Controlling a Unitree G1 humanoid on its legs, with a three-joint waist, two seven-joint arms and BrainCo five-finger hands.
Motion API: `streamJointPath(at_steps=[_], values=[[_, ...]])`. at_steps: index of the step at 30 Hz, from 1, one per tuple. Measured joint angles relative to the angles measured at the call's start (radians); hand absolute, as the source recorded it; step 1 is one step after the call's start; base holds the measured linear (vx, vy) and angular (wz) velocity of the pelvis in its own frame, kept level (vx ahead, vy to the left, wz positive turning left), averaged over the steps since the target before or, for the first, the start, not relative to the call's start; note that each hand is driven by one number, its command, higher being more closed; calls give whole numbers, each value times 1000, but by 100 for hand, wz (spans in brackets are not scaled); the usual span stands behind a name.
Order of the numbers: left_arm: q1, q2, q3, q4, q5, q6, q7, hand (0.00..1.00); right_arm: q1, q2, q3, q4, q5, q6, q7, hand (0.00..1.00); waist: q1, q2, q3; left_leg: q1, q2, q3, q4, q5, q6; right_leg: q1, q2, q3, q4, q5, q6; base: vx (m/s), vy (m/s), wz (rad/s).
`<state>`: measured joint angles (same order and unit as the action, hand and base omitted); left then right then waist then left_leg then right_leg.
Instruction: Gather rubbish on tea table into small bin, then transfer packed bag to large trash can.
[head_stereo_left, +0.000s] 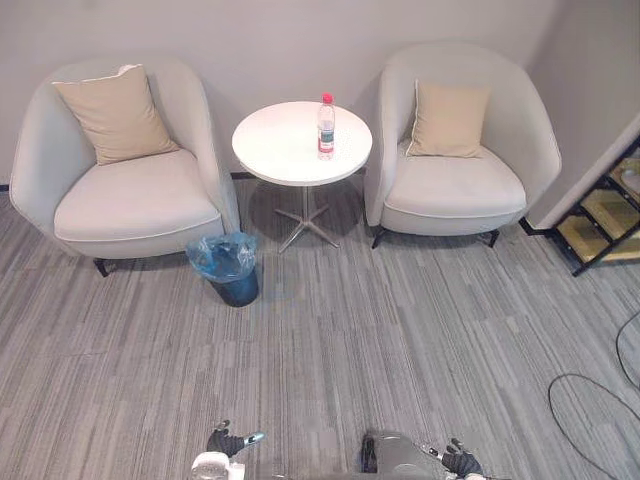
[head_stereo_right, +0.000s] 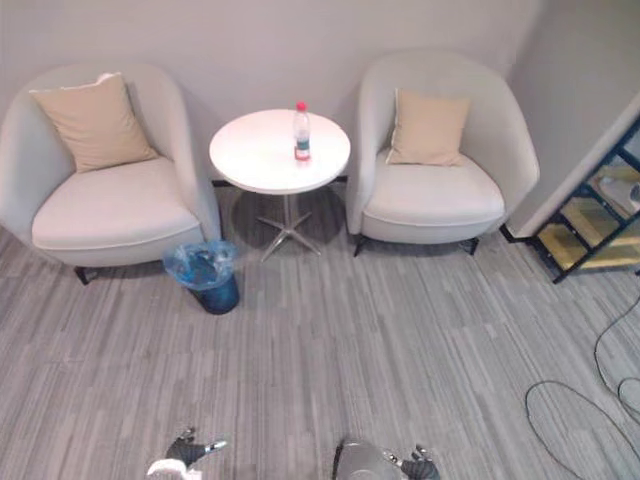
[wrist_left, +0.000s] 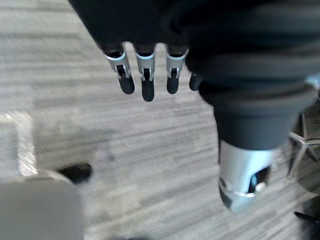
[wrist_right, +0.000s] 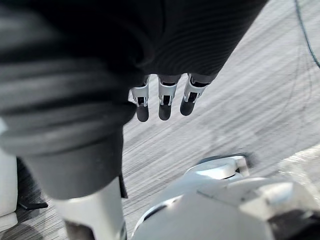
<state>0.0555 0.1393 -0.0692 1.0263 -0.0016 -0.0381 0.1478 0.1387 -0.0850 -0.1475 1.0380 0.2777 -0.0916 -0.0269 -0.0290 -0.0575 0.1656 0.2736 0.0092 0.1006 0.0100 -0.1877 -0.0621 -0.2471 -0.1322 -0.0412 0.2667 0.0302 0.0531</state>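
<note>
I stand well back on a grey striped carpet floor (head_stereo_left: 400, 330), facing a pale wall (head_stereo_left: 290, 40). Against the wall sit two light armchairs. The left armchair (head_stereo_left: 120, 190) and the right armchair (head_stereo_left: 460, 170) each carry a tan cushion (head_stereo_left: 115, 115) propped on the backrest.

Between them stands a small round white tabletop (head_stereo_left: 285, 150) on a thin metal post with a star foot. A clear plastic bottle (head_stereo_left: 326, 127) with a red cap stands upright on the tabletop, toward the right armchair's side.

The small bin (head_stereo_left: 228, 270), lined with a blue bag (head_stereo_left: 215, 252), sits on the floor just beside the front corner of the left armchair, near the table's foot. At the far right is a black shelf (head_stereo_left: 605, 215) with yellowish boards.

My left hand (head_stereo_left: 228, 442) and right hand (head_stereo_left: 462, 462) hang low, well apart from the table. Their fingers (wrist_left: 147, 90) are straight, loosely spread and hold nothing.
</note>
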Motion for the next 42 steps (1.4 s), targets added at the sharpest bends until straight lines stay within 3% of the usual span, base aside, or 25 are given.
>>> streamJointPath(at_steps=[1, 2, 4, 6, 7, 9, 11, 12, 14, 15, 16, 19, 21, 22, 24, 26, 28, 30, 32, 34, 35, 37, 39, 41, 42], values=[[-11, -43, 14, 6, -2, 5, 2, 0, -16, -27, -6, -1, -3, 1, 3, 0, -5, 54, 21, 20, 45, -6, 13, -30, -21, -4, 30, -34, 64, -21, -4, 328, -285, 33], [-8, -55, 14, 2, 1, 0, -2, 0, -19, -33, -4, 0, -4, 1, 6, 0, -5, 58, 15, 2, 52, -13, 68, -32, -21, 1, 34, -40, 60, -81, -18, 222, -211, -1], [-18, -72, 16, -1, 1, 1, -2, 0, -18, -34, -7, 1, -2, 2, 7, 0, -3, 75, 9, -121, 84, -37, 314, -41, -37, 39, 46, -58, 15, -94, -27, 235, -260, 11], [-23, -92, 56, -18, 1, 1, -1, 0, -13, -45, -7, -2, 0, 2, 5, 0, 1, 92, 28, -260, 142, -56, 642, 0, -98, 114, 82, -76, -31, -110, -52, 252, -257, 12], [-24, -96, 64, -24, 1, 1, -1, 0, -10, -49, -7, -3, 0, 2, 4, 0, 8, 101, 30, -298, 161, -48, 737, 4, -99, 142, 94, -81, -43, -117, -61, 244, -152, 1], [-30, -102, 71, -40, 0, -2, -2, 0, -4, -48, -7, -3, 0, 2, -4, 0, 25, 100, 35, -377, 189, 41, 845, -23, -52, 244, 96, -90, -114, -123, -68, 268, -114, 9], [-37, -106, 69, -49, -1, -5, 0, 0, -3, -47, -7, -3, 2, 2, -8, 0, 33, 99, 36, -428, 174, 102, 785, -42, -19, 299, 87, -95, -167, -124, -65, 213, -57, 12], [-38, -106, 60, -55, -1, -6, 0, 0, 3, -47, -6, -4, 6, 1, -12, 0, 34, 100, 36, -447, 147, 119, 647, -39, -17, 324, 81, -102, -198, -125, -58, 215, 33, 1], [-43, -104, 38, -55, -1, -5, 1, 0, 0, -48, -5, -6, 6, 1, -15, 0, 36, 104, 33, -442, 104, 114, 353, 8, -22, 349, 83, -102, -231, -131, -44, 255, 93, -7], [-44, -104, 32, -54, -1, -4, 1, 0, 1, -51, -5, -5, 6, 1, -15, 0, 41, 111, 32, -433, 86, 81, 204, 90, -34, 364, 93, -95, -248, -135, -36, 355, 158, -31], [-44, -104, 30, -52, 0, -4, 1, 0, 1, -50, 5, -3, 5, 2, -17, 0, 60, 113, 25, -410, 73, 76, 166, 166, -21, 389, 95, -64, -265, -143, -21, 401, 158, -34], [-60, -93, 14, -32, 1, -2, -1, 0, 9, -35, 31, 1, -2, 3, -15, 0, 60, 68, 8, -405, 8, 79, 189, 134, 51, 387, 34, -52, -237, -168, 10, 438, 152, -3], [-64, -95, 12, -20, 1, 0, -1, 0, 7, -39, 33, 0, -3, 2, -12, 0, 61, 67, 6, -362, -21, 99, 173, 104, 66, 365, 3, -13, -120, -220, 47, 394, 151, -9], [-63, -97, 11, -13, 1, 0, 0, 0, -1, -48, 32, 1, -6, 2, -11, 0, 61, 74, 3, -315, -28, 121, 145, 86, 72, 297, -6, 32, 57, -251, 87, 419, 196, -34], [-60, -82, -8, 2, 0, 4, 0, 0, -9, -45, 31, 0, -5, 0, -10, 0, 57, 73, 4, -231, -38, 129, 111, 66, 83, 194, -17, 60, 365, -247, 134, 335, 139, -17], [-57, -64, -50, 23, 0, 6, -2, 0, -13, -38, 32, 0, -6, 0, -9, 0, 30, 68, 7, -133, -43, 107, 80, 37, 89, 142, -57, -32, 543, -285, 92, 390, 32, 22], [-56, -64, -55, 28, 0, 7, -4, 0, -15, -39, 32, -1, -16, 0, -1, 0, 24, 67, 8, -68, -30, 99, 47, 24, 84, 113, -66, -112, 540, -329, 60, 344, -47, 18], [-54, -68, -57, 28, 0, 8, -8, 0, -21, -42, 31, -4, -34, 0, 6, 0, 12, 75, 13, -36, 6, 81, 38, 23, 82, 56, -44, -165, 422, -346, 32, 336, -145, 24], [-54, -69, -57, 27, 0, 7, -15, 0, -23, -45, 30, -5, -36, -3, 7, 0, 9, 83, 17, -23, 35, 72, 40, 23, 82, 34, -12, -156, 287, -313, 12, 283, -181, 27], [-50, -66, -52, 27, 2, 7, -19, 0, -19, -36, 33, -3, -40, -3, 7, 0, 6, 67, 15, -11, 51, 39, 46, 9, 57, 42, 32, -51, 13, -150, 18, 428, -336, 44], [-54, -70, -41, 33, 3, 6, -20, 0, -15, -37, 24, 0, -37, -4, 8, 0, 0, 66, 15, 11, 62, 10, 47, -29, 2, 51, 48, -19, -9, -22, -3, 376, -297, 44], [-67, -107, -26, 43, 4, 4, -24, 0, -27, -62, 15, 1, -40, -2, 8, 0, -5, 112, 32, 7, 107, -22, 86, -36, -10, 59, 71, -63, 39, -85, -24, 279, -239, 35], [-72, -117, -26, 45, 4, 5, -24, 0, -29, -62, 3, 7, -41, 3, 7, 0, -14, 121, 34, -34, 128, -45, 204, -28, -24, 102, 73, -100, 33, -117, -39, 254, -254, 54], [-79, -124, -26, 42, 3, 3, -25, 0, -19, -59, 3, 9, -40, 4, 7, 0, -13, 117, 39, -95, 145, -66, 362, -4, -64, 164, 78, -125, -1, -136, -48, 250, -241, 50], [-83, -127, -25, 34, 1, 2, -25, 0, -14, -58, 8, 9, -40, 3, 7, 0, -2, 105, 47, -157, 162, -61, 506, 31, -129, 211, 78, -135, -33, -142, -63, 218, -167, 21]])
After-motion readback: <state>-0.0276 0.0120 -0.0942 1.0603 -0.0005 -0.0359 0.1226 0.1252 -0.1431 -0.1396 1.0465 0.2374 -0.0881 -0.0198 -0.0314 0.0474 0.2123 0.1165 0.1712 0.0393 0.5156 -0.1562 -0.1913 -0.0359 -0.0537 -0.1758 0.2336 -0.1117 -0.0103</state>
